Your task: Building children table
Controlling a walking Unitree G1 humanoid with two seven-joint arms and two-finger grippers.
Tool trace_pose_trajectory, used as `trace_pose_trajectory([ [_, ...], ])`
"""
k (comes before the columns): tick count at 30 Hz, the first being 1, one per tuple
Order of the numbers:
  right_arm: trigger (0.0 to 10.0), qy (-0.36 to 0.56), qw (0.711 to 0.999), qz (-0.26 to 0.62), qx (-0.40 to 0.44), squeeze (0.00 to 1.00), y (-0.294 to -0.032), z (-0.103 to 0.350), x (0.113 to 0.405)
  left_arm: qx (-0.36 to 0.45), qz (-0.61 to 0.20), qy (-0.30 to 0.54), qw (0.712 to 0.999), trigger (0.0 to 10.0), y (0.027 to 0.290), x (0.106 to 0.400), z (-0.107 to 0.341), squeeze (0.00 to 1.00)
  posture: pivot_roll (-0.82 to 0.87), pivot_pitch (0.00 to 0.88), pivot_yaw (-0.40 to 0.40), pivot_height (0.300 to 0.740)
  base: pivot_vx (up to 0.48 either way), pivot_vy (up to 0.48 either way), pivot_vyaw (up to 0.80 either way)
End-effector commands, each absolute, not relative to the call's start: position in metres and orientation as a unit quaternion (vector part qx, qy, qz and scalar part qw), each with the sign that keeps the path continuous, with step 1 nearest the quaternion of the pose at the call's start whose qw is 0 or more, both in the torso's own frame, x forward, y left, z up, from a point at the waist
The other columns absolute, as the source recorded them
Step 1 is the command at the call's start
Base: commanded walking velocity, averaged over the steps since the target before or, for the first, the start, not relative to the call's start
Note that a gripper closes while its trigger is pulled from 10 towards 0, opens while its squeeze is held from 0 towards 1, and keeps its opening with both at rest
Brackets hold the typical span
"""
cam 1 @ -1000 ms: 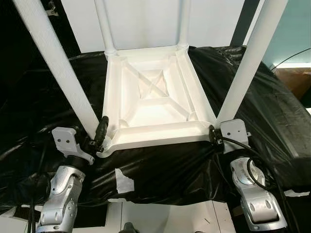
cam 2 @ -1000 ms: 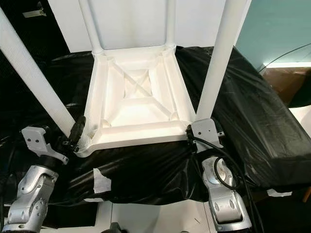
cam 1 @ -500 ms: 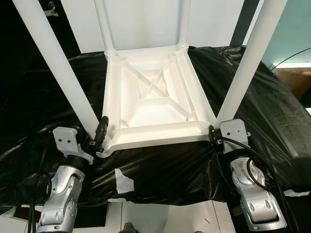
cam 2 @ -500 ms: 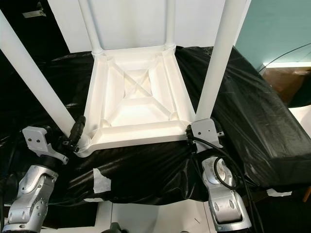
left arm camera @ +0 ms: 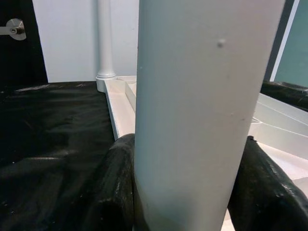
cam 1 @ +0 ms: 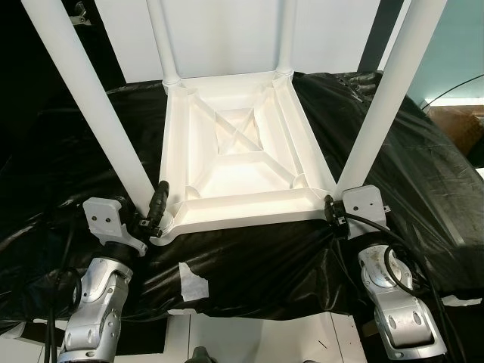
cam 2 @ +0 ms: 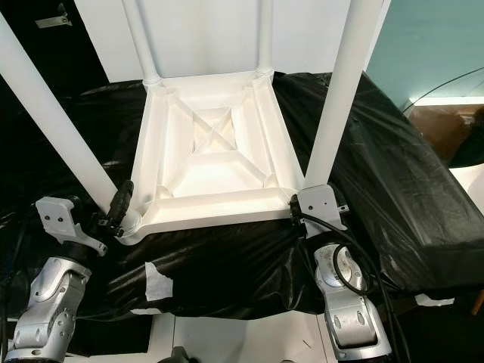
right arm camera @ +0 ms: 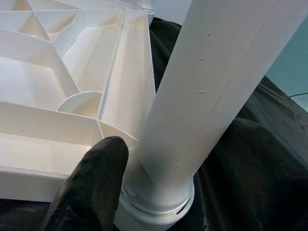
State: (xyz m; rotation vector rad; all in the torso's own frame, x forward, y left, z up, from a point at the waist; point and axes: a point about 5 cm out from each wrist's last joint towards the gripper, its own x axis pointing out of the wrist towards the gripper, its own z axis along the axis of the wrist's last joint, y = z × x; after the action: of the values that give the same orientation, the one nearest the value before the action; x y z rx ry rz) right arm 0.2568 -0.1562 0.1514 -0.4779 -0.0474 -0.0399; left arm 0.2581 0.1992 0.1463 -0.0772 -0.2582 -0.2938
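Table top, white plastic, lies upside down on a surface covered with black plastic sheeting; its ribbed underside with a crossed brace faces up. Four white legs stand in its corner sockets: two far legs upright against a white wall, and two near legs slanting outward toward the camera.

Left gripper is at the near left corner. Its two black fingers are closed around the near left leg just above the socket, one finger on each side, both touching the leg.

Right gripper is at the near right corner. One black finger lies against the base of the near right leg beside its socket collar; the other finger is hidden, so the grip cannot be confirmed.

White tape patches the front of the sheeting. No brand, label or writing is legible on any part.
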Motion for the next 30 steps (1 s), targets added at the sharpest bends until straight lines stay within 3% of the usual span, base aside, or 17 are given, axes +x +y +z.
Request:
trace_pose_trajectory([
  [1,10.0,-0.016,0.974,-0.008,-0.228,0.0,-0.154,0.148,0.257,-0.039,-0.179,-0.111,0.977,10.0,0.19,0.259,0.14,0.0,0.0,0.068,0.032,0.74,0.0,0.0,0.0],
  [2,10.0,-0.016,0.974,-0.006,-0.226,0.0,-0.153,0.148,0.257,-0.038,-0.18,-0.111,0.977,10.0,0.19,0.259,0.14,0.0,0.0,0.068,0.032,0.74,0.0,0.0,0.0],
  [3,10.0,-0.019,0.974,-0.005,-0.224,0.64,-0.153,0.149,0.256,-0.037,-0.181,-0.111,0.976,10.0,0.189,0.259,0.14,0.0,0.0,0.068,0.031,0.74,0.0,0.0,0.0],
  [5,10.0,-0.019,0.974,-0.005,-0.224,0.64,-0.153,0.149,0.256,-0.037,-0.181,-0.111,0.976,10.0,0.189,0.259,0.14,0.0,0.0,0.068,0.031,0.74,0.0,0.0,0.0],
  [6,10.0,-0.024,0.975,-0.007,-0.222,1.0,-0.154,0.15,0.254,-0.037,-0.183,-0.112,0.976,10.0,0.189,0.259,0.14,0.0,0.0,0.068,0.031,0.74,0.0,0.0,0.0],
  [15,10.0,-0.058,0.975,-0.022,-0.214,1.0,-0.16,0.163,0.257,-0.034,-0.19,-0.113,0.975,10.0,0.186,0.259,0.139,0.0,-0.01,0.063,0.026,0.74,0.0,0.0,0.0],
  [16,10.0,-0.062,0.974,-0.018,-0.216,0.92,-0.159,0.164,0.257,-0.034,-0.19,-0.113,0.975,10.0,0.185,0.259,0.139,0.0,-0.01,0.063,0.024,0.74,0.0,0.0,0.0],
  [18,10.0,-0.063,0.974,-0.016,-0.217,0.92,-0.159,0.164,0.258,-0.034,-0.19,-0.113,0.975,10.0,0.185,0.259,0.139,0.0,-0.01,0.063,0.024,0.74,0.0,0.0,0.0],
  [19,10.0,-0.067,0.973,-0.013,-0.221,0.0,-0.159,0.165,0.259,-0.034,-0.19,-0.113,0.975,10.0,0.185,0.259,0.138,0.0,-0.01,0.063,0.024,0.74,0.0,0.0,0.0],
  [30,10.0,-0.061,0.974,-0.008,-0.219,0.0,-0.161,0.167,0.265,-0.032,-0.187,-0.114,0.975,10.0,0.186,0.257,0.138,0.0,0.01,0.066,0.018,0.74,0.0,0.0,0.0],
])
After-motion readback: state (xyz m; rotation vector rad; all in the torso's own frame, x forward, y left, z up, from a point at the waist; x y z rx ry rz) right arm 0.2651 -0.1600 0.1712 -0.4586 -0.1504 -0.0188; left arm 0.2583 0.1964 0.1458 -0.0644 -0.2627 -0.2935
